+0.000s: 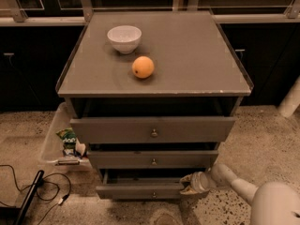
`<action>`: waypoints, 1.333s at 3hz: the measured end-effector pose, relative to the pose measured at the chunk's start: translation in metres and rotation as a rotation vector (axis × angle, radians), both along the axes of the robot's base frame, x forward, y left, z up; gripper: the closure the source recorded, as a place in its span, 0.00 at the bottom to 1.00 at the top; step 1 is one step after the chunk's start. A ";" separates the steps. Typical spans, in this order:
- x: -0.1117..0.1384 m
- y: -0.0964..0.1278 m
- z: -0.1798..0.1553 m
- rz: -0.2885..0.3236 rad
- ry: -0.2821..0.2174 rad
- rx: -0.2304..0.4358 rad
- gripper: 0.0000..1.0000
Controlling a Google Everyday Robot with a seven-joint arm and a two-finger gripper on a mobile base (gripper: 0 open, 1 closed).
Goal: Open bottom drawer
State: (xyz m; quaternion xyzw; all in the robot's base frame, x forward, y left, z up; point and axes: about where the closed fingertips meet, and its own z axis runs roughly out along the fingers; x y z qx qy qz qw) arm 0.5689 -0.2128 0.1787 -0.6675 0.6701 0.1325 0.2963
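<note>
Gripper on your pale robot arm sits low at the right end of the slim grey wooden bottom drawer, right against its front (clamped or loose, you cannot tell). That drawer stands a little way out at the foot of the grey wooden cabinet, with a small round metal knob at its centre. Above it you see the mid-sized grey drawer front and the tallest grey drawer front. On the cabinet top, a white ceramic bowl and a round orange fruit sit near each other, not touching.
</note>
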 end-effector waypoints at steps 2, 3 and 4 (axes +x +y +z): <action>-0.002 0.001 -0.005 0.001 0.009 0.000 0.36; -0.022 -0.010 -0.025 -0.020 0.074 0.018 0.12; -0.022 -0.010 -0.023 -0.020 0.074 0.017 0.16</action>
